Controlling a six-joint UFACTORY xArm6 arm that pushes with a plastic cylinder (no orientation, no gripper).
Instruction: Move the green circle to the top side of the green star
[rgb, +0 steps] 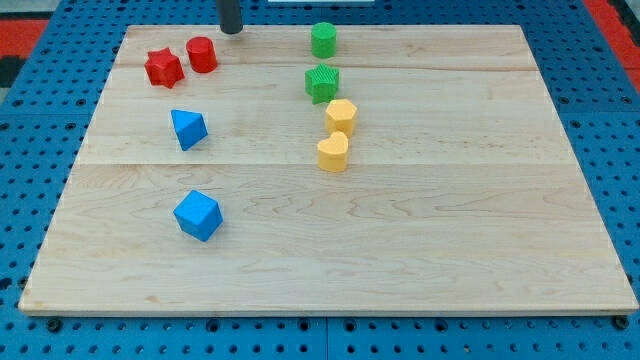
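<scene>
The green circle (323, 40) is a short upright cylinder with a smooth, flat round top, standing near the board's top edge, a little left of centre; being round, it has no long axis across the board and points no particular way. Just at its 6 o'clock, apart from it, sits the green star (322, 82), a ridged, notched block with a rougher-looking top. Further along 6 o'clock from the star come two yellow blocks touching each other: a yellow hexagon (341, 116) and, below it, a yellow heart (333, 154). At about 9 o'clock from the circle stand two red blocks close together, a red cylinder (202, 54) and, to its left, a red star (163, 68). Toward 8 o'clock from the green star lies a blue triangle (188, 128), and lower still, well apart, a blue cube (197, 215) with faceted faces. That makes two green, two yellow, two red and two blue blocks, eight in all, each looking like matte plastic. They rest on a pale wooden board (450, 220) of planks with visible grain, set on a blue pegboard (600, 120). My tip (231, 30) is a plain dark rod end with nothing to open or close; it rests at the top edge, at 9 o'clock from the circle and well apart from it, just at 1 o'clock of the red cylinder, touching no block.
</scene>
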